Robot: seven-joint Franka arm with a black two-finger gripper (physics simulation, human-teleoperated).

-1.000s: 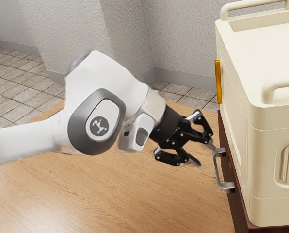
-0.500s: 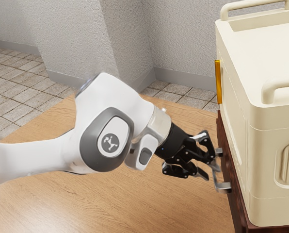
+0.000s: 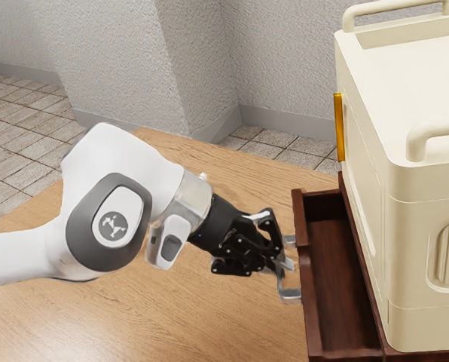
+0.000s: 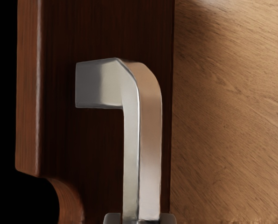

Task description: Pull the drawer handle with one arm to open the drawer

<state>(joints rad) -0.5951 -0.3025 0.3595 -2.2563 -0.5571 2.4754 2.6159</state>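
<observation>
Fingers (image 3: 270,265) closed on metal handle (image 3: 290,296); drawer (image 3: 309,302) open.

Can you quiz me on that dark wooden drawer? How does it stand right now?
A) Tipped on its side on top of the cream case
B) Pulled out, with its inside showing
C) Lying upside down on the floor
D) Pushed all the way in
B: the drawer juts out from under the cream case, its inside visible, with the gripper closed on its metal handle.
</observation>
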